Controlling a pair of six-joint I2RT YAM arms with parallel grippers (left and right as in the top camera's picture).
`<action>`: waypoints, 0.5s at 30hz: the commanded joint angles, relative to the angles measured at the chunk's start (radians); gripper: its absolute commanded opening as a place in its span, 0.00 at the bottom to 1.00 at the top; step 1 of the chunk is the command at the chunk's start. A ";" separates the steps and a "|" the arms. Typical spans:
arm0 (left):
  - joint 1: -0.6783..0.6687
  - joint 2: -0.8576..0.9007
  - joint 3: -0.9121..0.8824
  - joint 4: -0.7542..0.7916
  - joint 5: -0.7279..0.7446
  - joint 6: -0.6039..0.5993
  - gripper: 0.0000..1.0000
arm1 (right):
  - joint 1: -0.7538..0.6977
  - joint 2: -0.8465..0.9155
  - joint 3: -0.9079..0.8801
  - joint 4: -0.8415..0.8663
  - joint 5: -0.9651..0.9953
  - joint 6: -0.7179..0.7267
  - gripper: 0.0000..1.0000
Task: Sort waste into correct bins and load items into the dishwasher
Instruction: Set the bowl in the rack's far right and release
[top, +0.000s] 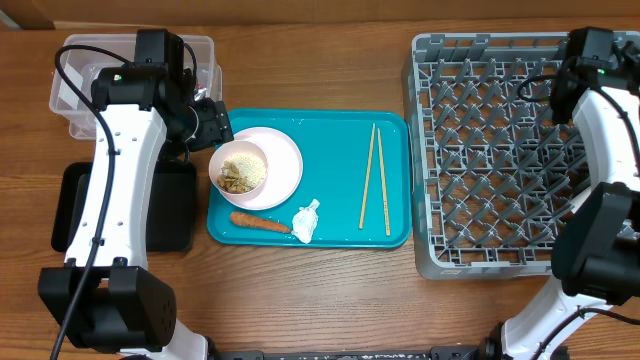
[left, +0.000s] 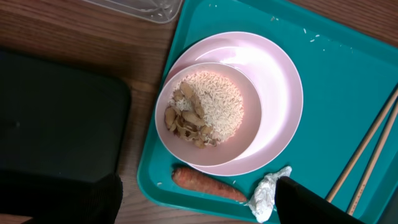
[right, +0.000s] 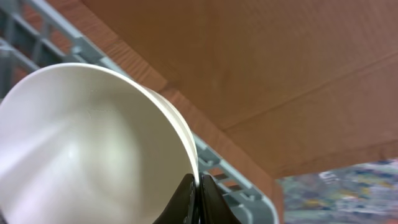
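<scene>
While the right gripper (right: 198, 200) holds a white bowl (right: 81, 149) by the rim, fingers pinched together on it, the left gripper (top: 212, 128) hangs with its fingers wide apart at the left edge of the plate (top: 285, 160). The held bowl is above the far corner of the rack (top: 480, 150), so I judge that loading is the step in hand on the right side. On the left side, the sorting of the scraps is about to begin.

The rice bowl (left: 208, 115) sits on the plate, upright, mouth up, rice and brown scraps inside. The next move for the left arm, I think, is to come down on the rim of this bowl, close on it, and carry it to a bin without spilling. The tub (top: 200, 50) and the black tray (top: 175, 215) are both just beside that arm. The right arm needs to set its bowl between the pegs before letting go.

The held bowl is tipped on its edge; which way its mouth faces I cannot tell. The carrot (left: 205, 185) lies across the teal tray (top: 340, 125), left to right, thin end toward the tissue (left: 267, 194). The chopsticks (top: 375, 178) lie near to far, almost parallel.
</scene>
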 joint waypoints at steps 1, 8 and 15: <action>-0.003 -0.013 0.015 -0.003 -0.006 -0.002 0.80 | 0.016 0.024 -0.013 0.002 -0.023 0.060 0.04; -0.003 -0.013 0.015 -0.002 -0.006 -0.003 0.80 | 0.018 0.040 -0.013 -0.032 0.031 0.097 0.04; -0.003 -0.013 0.015 -0.001 -0.006 -0.003 0.81 | 0.019 0.040 -0.013 -0.027 0.074 0.112 0.04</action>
